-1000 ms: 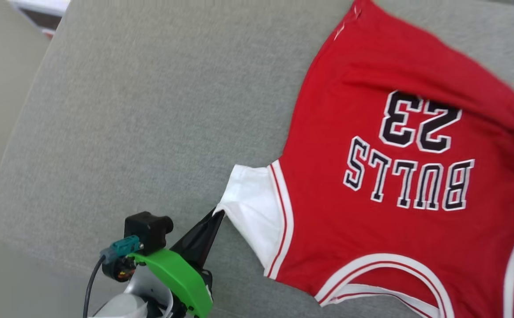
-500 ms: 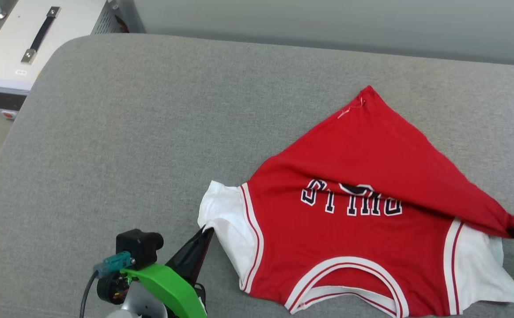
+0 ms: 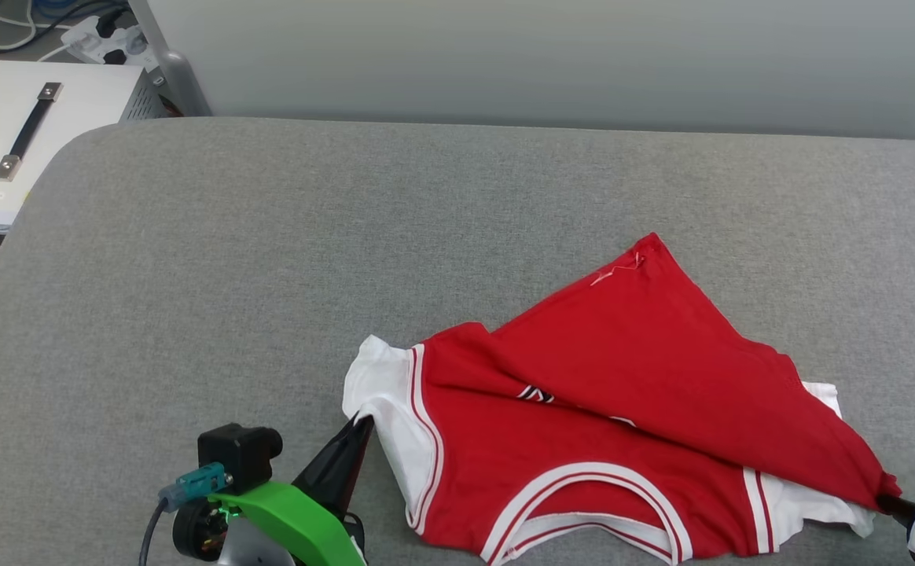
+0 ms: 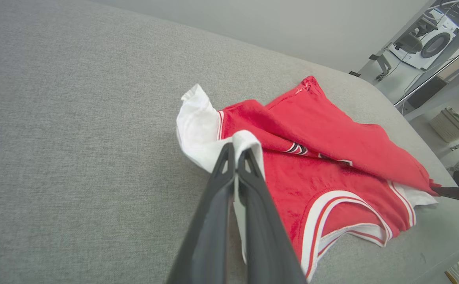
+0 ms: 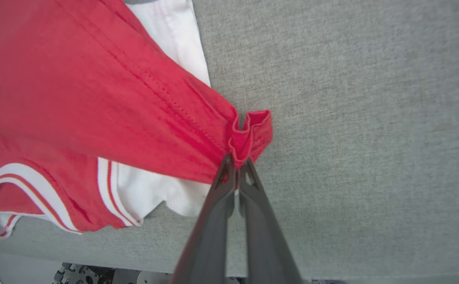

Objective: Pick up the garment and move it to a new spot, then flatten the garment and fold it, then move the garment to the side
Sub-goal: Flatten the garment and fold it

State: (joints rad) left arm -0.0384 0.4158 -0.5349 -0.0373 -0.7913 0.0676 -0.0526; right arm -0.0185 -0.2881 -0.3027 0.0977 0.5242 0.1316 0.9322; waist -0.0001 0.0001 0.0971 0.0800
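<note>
The garment (image 3: 646, 369) lies on the grey cushion, a red shirt with white sleeves and striped trim. Its lower part is folded diagonally over the front, so only a sliver of the print shows. My left gripper (image 3: 359, 424) sits at the lower left, shut on the edge of the white sleeve; the left wrist view shows the sleeve cloth pinched between the fingertips (image 4: 236, 150). My right gripper (image 3: 890, 501) at the lower right is shut on a bunched corner of the red hem, seen close in the right wrist view (image 5: 237, 161), low over the cushion beside the other white sleeve (image 5: 162, 193).
The grey cushion (image 3: 269, 275) stretches wide to the left and back, with a rounded corner at the far left. A white box with a dark handle (image 3: 25, 134) stands beyond that corner, cables behind it. A pale wall runs along the back edge.
The head camera has tilted up, shifting the whole picture. My right gripper has drawn the red hem over the front toward the collar, covering most of the print. My left gripper keeps its hold.
</note>
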